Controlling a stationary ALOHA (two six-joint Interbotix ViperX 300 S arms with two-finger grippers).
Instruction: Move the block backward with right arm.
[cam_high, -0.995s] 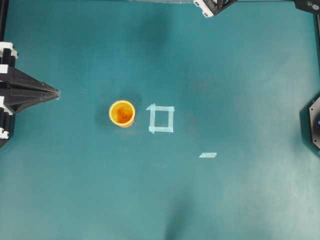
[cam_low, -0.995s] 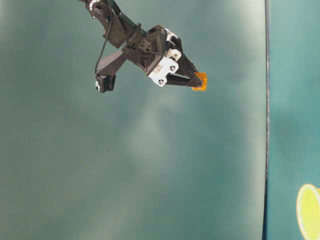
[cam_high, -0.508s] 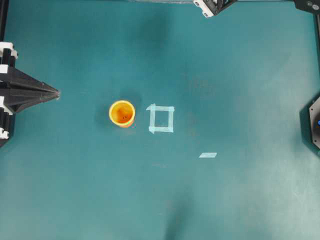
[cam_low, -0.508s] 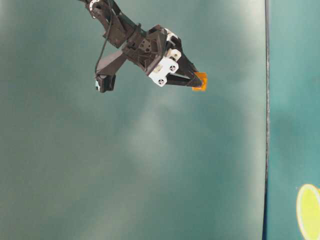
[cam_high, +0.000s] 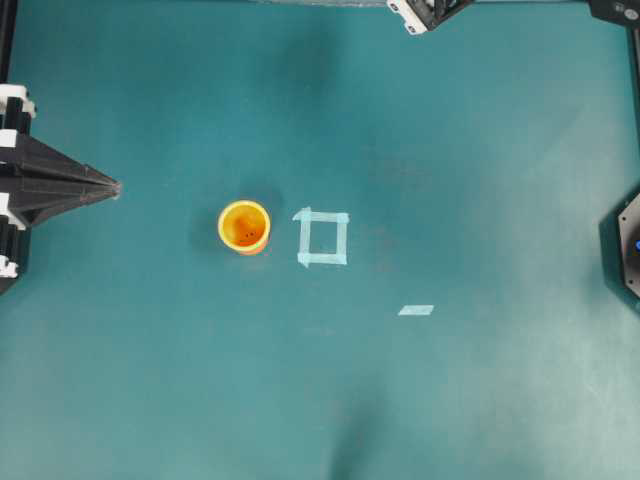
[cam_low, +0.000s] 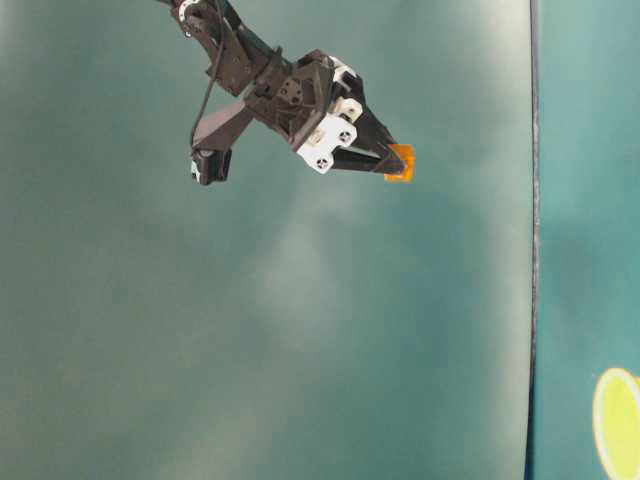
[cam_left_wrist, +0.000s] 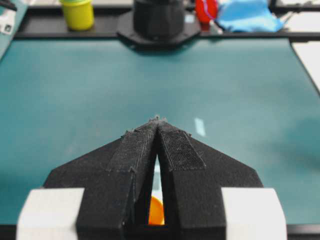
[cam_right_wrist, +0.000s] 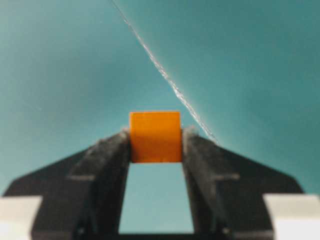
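Right pincer clamps block; no writing.

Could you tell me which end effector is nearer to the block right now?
Right. The right end effector grips the block between its fingertips at the table's far edge. The left end effector sits shut at the table's left side, away from it.

Honestly nothing has changed since a second ago: right tool and block look identical.
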